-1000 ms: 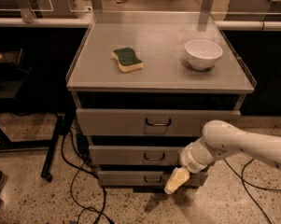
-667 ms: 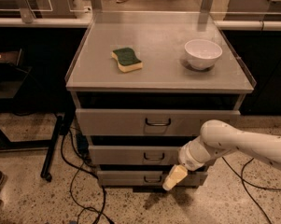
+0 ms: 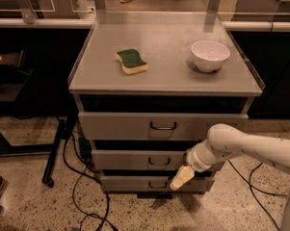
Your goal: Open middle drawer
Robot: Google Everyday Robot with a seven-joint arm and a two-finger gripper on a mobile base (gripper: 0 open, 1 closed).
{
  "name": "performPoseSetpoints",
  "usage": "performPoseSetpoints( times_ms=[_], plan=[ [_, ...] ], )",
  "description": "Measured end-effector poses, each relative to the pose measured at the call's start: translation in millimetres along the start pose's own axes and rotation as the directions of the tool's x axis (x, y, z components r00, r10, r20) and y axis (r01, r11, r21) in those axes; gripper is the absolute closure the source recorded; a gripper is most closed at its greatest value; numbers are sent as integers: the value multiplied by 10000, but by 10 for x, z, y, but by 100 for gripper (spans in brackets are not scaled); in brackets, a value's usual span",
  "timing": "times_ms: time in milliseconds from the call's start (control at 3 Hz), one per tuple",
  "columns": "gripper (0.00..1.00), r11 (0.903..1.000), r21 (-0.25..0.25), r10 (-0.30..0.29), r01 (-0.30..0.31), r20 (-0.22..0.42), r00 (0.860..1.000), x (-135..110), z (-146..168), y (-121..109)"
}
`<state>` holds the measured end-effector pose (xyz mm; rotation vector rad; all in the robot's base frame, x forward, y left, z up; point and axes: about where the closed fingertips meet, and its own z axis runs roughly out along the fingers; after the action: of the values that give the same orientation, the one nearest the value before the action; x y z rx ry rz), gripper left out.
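Note:
The middle drawer (image 3: 135,160) is the medium-height grey front of the three in the metal cabinet, with a small dark wire handle (image 3: 159,162) in a central recess. It looks closed or nearly so, flush with the fronts around it. My gripper (image 3: 182,178), cream coloured on a white arm (image 3: 241,148) coming in from the right, hangs low in front of the cabinet. It is just right of and below the middle handle, at the seam between the middle and bottom drawers (image 3: 130,183). It holds nothing that I can see.
The taller top drawer (image 3: 120,125) sits above. A green and yellow sponge (image 3: 131,61) and a white bowl (image 3: 210,56) rest on the cabinet top (image 3: 168,76). Black cables (image 3: 82,186) trail on the floor at the left. A dark stand leg (image 3: 55,153) stands at the left.
The gripper has drifted slightly down and towards the middle drawer front. The drawers have not moved.

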<state>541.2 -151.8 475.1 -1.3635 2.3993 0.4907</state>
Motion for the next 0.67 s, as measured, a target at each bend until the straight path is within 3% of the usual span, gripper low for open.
performPoseSetpoints(
  times_ms=[333, 667],
  plan=[
    [0, 9986, 518, 111, -105, -113, 9999, 36, 138, -266],
    [0, 9992, 389, 67, -60, -159, 9999, 9, 248, -242]
  ],
)
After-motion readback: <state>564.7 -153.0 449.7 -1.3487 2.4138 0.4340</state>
